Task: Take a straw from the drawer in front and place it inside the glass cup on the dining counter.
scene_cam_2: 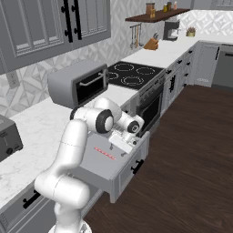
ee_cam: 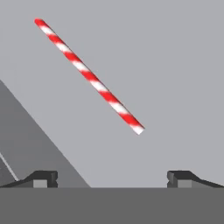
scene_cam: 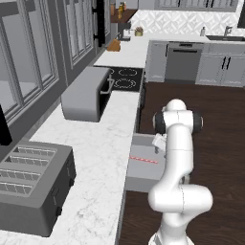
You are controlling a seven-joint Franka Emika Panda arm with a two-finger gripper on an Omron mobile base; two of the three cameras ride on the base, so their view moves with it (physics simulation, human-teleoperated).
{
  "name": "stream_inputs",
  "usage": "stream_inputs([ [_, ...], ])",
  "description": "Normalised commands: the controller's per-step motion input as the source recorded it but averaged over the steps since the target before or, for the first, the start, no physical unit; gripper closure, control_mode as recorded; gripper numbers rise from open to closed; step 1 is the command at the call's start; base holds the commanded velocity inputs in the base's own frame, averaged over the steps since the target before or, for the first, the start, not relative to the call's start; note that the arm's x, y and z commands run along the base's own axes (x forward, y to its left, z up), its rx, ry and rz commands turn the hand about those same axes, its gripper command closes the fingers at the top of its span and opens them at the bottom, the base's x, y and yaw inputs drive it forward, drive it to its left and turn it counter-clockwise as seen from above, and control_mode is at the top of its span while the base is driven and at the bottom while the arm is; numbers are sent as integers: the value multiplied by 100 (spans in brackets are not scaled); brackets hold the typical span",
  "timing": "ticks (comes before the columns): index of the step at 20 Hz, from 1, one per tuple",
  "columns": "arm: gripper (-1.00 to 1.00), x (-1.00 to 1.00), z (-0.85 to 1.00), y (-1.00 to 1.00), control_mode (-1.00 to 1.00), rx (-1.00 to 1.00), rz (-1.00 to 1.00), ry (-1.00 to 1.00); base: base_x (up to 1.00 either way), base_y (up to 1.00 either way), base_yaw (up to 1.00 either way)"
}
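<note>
**Over the open drawer, lining up on the straw**

My jaws point(ee_cam: 112, 177) are spread wide with nothing between them, and I hang above the open drawer point(scene_cam_2: 119, 169) with my hand pointed down into it. In the hand view the straw point(ee_cam: 89, 75) lies flat on the grey drawer floor, red and white striped, running on a slant from upper left to lower right. Its near end sits above the space between my two tips; the rest trails off toward the left one. It touches neither tip.

From the right base view my hand point(scene_cam_2: 122, 142) is just over the drawer's outer part, and the straw point(scene_cam_2: 104, 153) lies a little toward the counter from it, alone on the floor of the drawer. The left base view shows the same thin stripe point(scene_cam: 143, 160) beside my forearm.

I judge this to be the approach before the pick. I hold the jaws apart because the straw is so thin and lies flat: I need both tips to straddle it before closing. As it slants across my view, I would probably do best to turn the wrist so the tips close across it, and shift toward its middle, so it does not swing or slip out at an end.

The toaster point(scene_cam: 33, 184) and the toaster oven point(scene_cam_2: 78, 83) stand on the marble surface point(scene_cam: 103, 158) behind, well clear of my work.
</note>
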Motion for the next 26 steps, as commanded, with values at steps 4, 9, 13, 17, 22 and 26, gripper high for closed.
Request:
stream_inputs([
  [4, -100, -15, 0, -87, -100, 1, 14, -8, 0, 0, 0],
  [9, -100, -26, -2, -84, -100, 1, 16, -13, 0, 0, 0],
  [13, -100, -41, -5, -81, -100, 4, 17, -18, 0, 0, 0],
  [17, -100, -53, -5, -72, -100, 6, 11, -23, 0, 0, 0],
  [22, -100, -34, -1, -35, -100, 6, 1, -23, 0, 0, 0],
  [26, -100, 14, 0, 48, -100, 0, -4, -15, 0, 0, 0],
])
